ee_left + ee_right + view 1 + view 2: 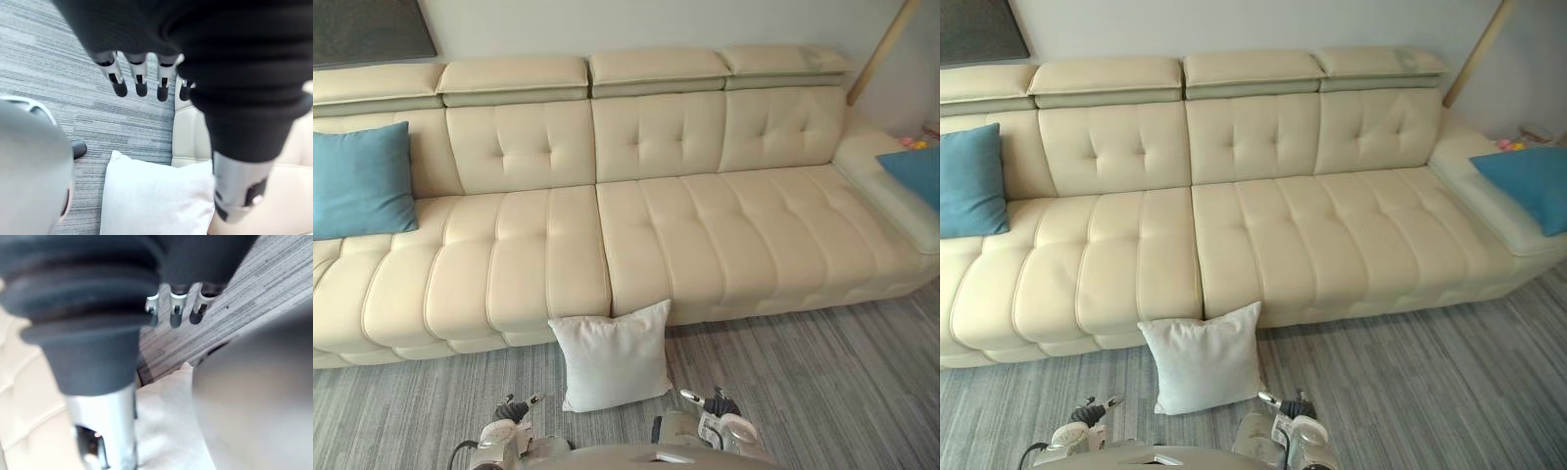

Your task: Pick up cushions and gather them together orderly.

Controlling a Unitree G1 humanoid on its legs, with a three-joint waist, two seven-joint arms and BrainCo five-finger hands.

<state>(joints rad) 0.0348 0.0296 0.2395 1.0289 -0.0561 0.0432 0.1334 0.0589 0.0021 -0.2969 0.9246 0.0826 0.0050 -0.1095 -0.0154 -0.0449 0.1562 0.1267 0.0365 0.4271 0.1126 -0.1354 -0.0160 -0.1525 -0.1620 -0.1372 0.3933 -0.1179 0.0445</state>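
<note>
A white cushion (612,354) stands on the grey carpet, leaning against the front of the cream sofa (636,235); it also shows in the left wrist view (156,196). One blue cushion (357,181) leans on the sofa's backrest at the far left. A second blue cushion (1528,186) lies on the sofa's right end. My left hand (516,409) hangs low to the left of the white cushion, fingers (139,78) straight and holding nothing. My right hand (708,401) hangs low to its right, fingers (176,311) relaxed and also empty.
Striped grey carpet (822,392) runs along the sofa's front. A wooden pole (881,49) leans at the back right corner. Small coloured items (1513,144) sit behind the sofa's right end. A dark panel (367,29) hangs on the wall at upper left.
</note>
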